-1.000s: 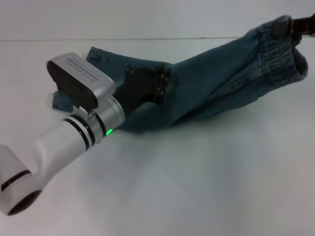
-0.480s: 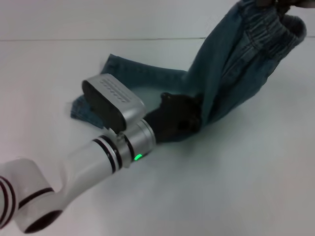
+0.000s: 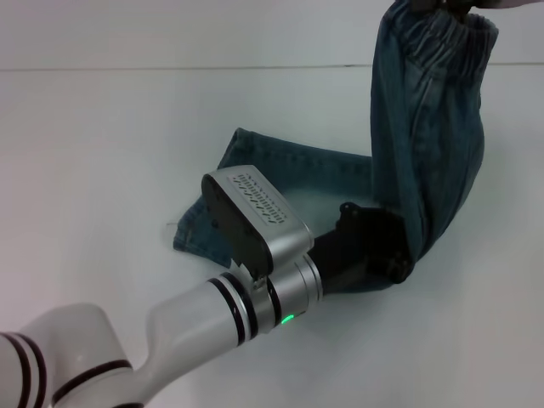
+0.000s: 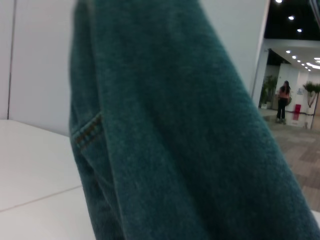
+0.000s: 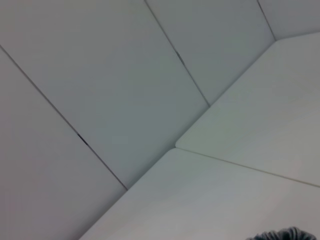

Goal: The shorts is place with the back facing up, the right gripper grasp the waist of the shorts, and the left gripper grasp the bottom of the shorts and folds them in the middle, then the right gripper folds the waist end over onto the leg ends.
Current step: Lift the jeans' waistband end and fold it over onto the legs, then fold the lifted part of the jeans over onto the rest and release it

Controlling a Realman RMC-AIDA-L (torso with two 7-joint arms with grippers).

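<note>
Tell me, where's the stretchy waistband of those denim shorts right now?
In the head view the waistband is lifted high at the top right, held by the right gripper, while the leg ends lie on the white table.

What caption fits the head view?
Right end effector lifts the shorts by the waist; left end effector pins their middle.

A white tabletop (image 3: 102, 127) carries the shorts (image 3: 280, 183), whose leg ends lie flat on it just behind the left hand (image 3: 374, 251); the waist is lifted off it.
</note>
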